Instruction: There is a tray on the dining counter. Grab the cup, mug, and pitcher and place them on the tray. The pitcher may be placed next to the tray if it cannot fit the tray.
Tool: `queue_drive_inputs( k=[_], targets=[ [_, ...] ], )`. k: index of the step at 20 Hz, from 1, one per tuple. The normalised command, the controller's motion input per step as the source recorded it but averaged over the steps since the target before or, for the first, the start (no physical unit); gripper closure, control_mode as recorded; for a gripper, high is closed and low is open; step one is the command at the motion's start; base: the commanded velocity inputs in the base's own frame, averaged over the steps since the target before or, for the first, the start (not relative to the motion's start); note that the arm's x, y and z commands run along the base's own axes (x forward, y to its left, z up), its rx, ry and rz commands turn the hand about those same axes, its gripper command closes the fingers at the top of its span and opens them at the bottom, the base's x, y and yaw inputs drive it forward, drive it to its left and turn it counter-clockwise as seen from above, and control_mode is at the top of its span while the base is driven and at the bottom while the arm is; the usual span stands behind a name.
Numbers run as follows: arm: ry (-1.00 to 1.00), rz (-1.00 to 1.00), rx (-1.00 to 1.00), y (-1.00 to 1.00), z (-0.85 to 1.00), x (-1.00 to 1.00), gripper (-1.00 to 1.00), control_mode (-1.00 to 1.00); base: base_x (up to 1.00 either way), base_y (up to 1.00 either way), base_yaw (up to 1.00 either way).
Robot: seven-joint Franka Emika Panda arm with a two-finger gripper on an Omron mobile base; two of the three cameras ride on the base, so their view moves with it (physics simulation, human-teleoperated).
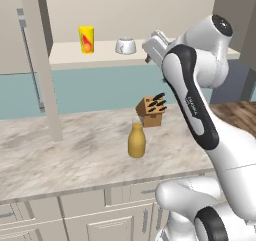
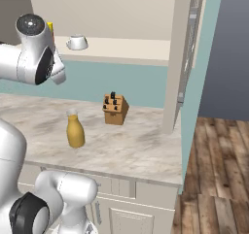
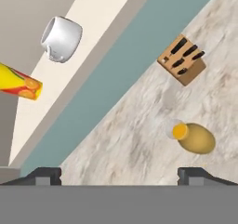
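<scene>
Left base view, taking the knife block [image 1: 151, 111] as landmark. On the pale shelf [image 1: 65, 55] behind and above it, left to right: the yellow cup [image 1: 86, 39], then the white mug [image 1: 125, 46]. The mustard pitcher [image 1: 136, 140] stands upright on the marbled counter [image 1: 60, 155], just in front of the block and slightly left, apart from it. A pale post [image 1: 42, 60] rises well to the block's left. The gripper [image 3: 119, 172], raised above the block, holds nothing, its fingertips spread wide. Teal wall [image 1: 100, 87] behind; wooden floor [image 1: 240, 112] right.

Yellow cup [image 1: 86, 39] with red-orange mark, white mug [image 1: 125, 46], mustard pitcher [image 1: 136, 141], brown knife block [image 1: 151, 110]
</scene>
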Motion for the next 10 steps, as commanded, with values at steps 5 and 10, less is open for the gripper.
queue_drive_inputs(
  k=[5,10],
  targets=[
    [0.07,0.00,0.05,0.35,0.07,0.14,-1.00,-1.00,0.00,0.00,0.00],
    [0.00,0.00,0.10,0.24,0.00,0.15,-1.00,-1.00,0.00,0.00,0.00]
  ],
)
